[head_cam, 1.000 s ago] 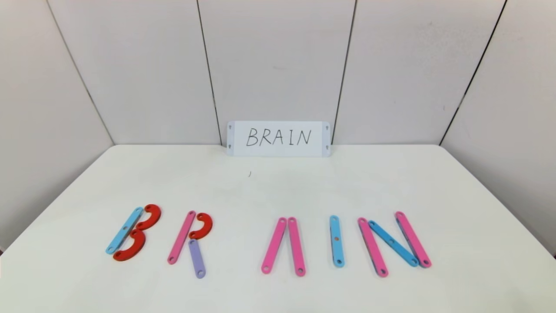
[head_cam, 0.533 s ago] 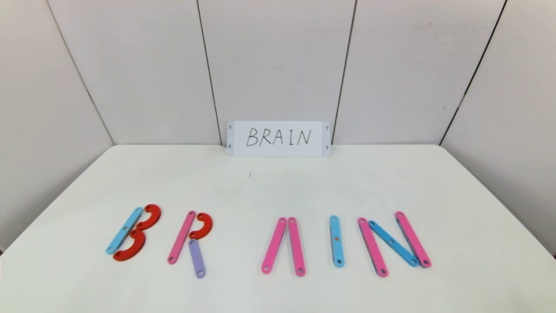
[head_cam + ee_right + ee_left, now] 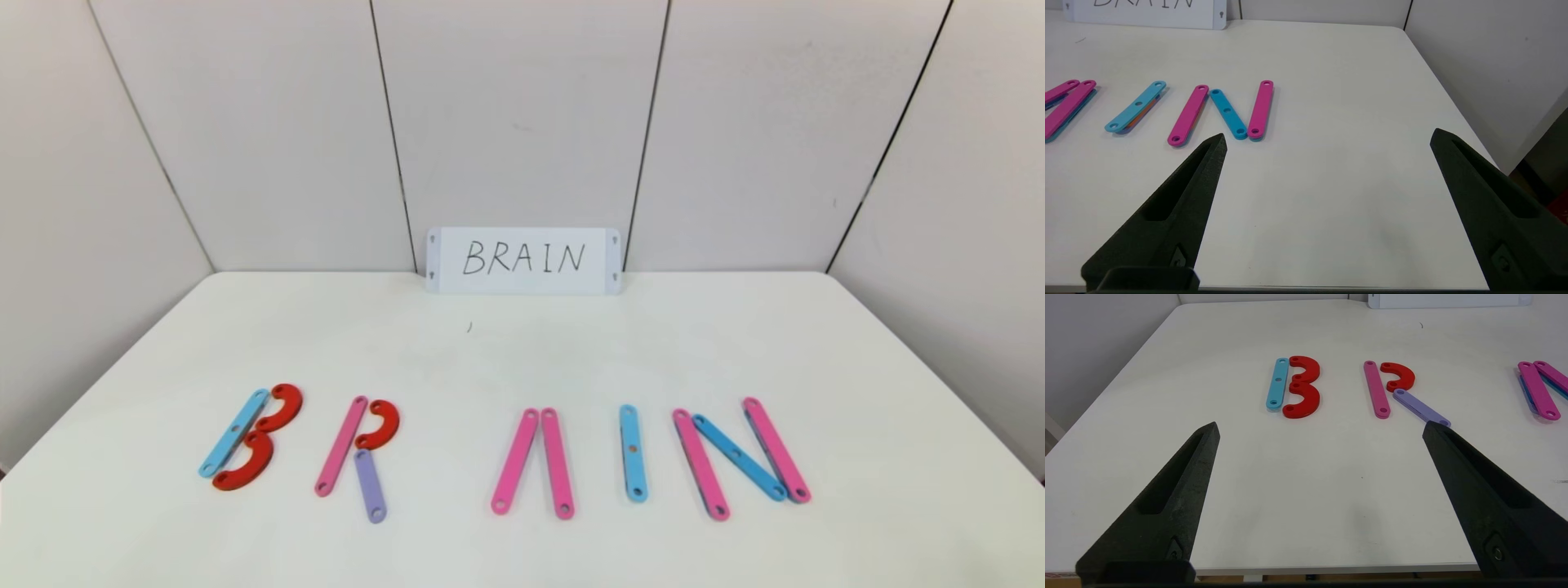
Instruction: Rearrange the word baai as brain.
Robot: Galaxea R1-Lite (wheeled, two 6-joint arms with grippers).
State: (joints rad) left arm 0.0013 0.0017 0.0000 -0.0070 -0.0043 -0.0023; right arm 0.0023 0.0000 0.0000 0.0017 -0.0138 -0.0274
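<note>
Flat plastic letters lie in a row on the white table. From the left: a B of a blue strip and two red curves; an R of a pink strip, a red curve and a purple strip; two pink strips leaning together with no crossbar; a blue I; an N of two pink strips and a blue diagonal. My left gripper is open and empty above the front edge, short of the B and R. My right gripper is open and empty, short of the N.
A white card handwritten "BRAIN" stands against the back wall. Grey wall panels close in the table at the back and both sides. The table's front edge lies just under both grippers.
</note>
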